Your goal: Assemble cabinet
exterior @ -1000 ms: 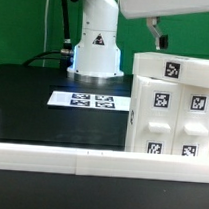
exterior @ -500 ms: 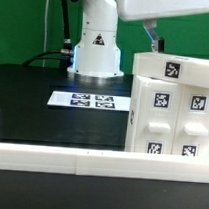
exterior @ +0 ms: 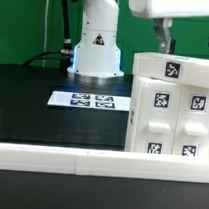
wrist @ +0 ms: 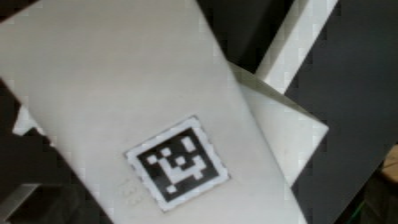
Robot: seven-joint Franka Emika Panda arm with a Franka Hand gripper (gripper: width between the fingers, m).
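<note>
Black tabletop (exterior: 33, 98), green backdrop. Large white rigid plastic tagged cabinet box (exterior: 172, 107) sitting at 3 o'clock. Gripper (exterior: 187, 39) hovering above it, fingers spread, holding nothing. Probably light, slick.

Item: white panel (wrist: 134, 85), flat, matte, lying diagonally across most of the frame, edges straight.

Marking: one square black-and-white fiducial tag (wrist: 178, 162) printed on the panel's face, set askew to the frame and fully in view, its pattern somewhat blurred.

Adjoining: a second white surface (wrist: 294, 140) meets the panel along its long edge and sits at a slightly lower level, in greyer shade. A narrow white edge strip (wrist: 294, 40) runs on from it toward the frame's border.

Ground: dark surface (wrist: 365, 70) beyond the white parts, featureless.

Unidentified: small brownish patch (wrist: 390, 165) at the frame's margin, too little shown to name.
</note>
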